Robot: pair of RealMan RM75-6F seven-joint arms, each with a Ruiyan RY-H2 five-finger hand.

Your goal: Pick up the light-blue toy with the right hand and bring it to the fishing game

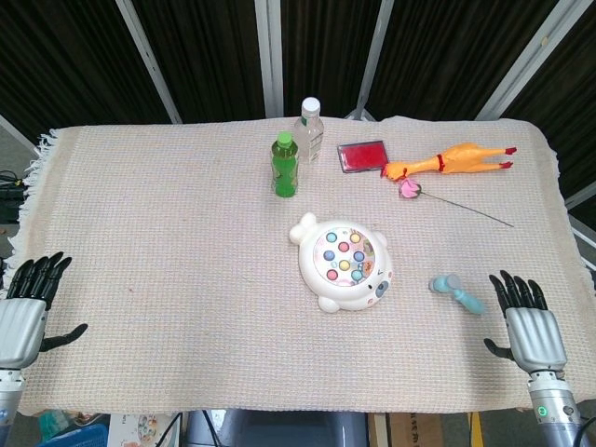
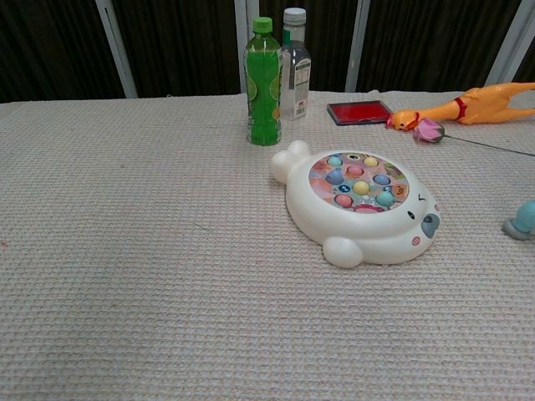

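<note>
Lying flat on the cloth, the light-blue toy [image 1: 456,292] sits just right of the fishing game [image 1: 342,260], near but not touching it; chest view only catches its end at the right edge [image 2: 523,219]. Nothing holds it. Right hand [image 1: 529,326] is near it, a bit to the right and closer to the table's front edge, fingers spread and pointing away from the robot, holding nothing. No contact w/ the toy.

So my read: task is at the very start, pre-reach. Pick not yet done, toy not yet at the game.

Next move prob calls for: bring right hand fwd and left over the toy, lower, close fingers across its slim body. Toy looks small and low, so grasp needs fingertips close to the cloth w/o snagging the weave. Carry after that is short, since the game is the toy's nearest neighbour.

Left hand [image 1: 23,312] is at the far left front corner, fingers spread, empty, well apart from everything.

Further back: green bottle [image 1: 285,164] and clear bottle [image 1: 309,129] stand upright together, red pad [image 1: 361,155], rubber chicken [image 1: 449,161], pink flower [image 1: 412,189] w/ long stem. All well clear of the reach path.
</note>
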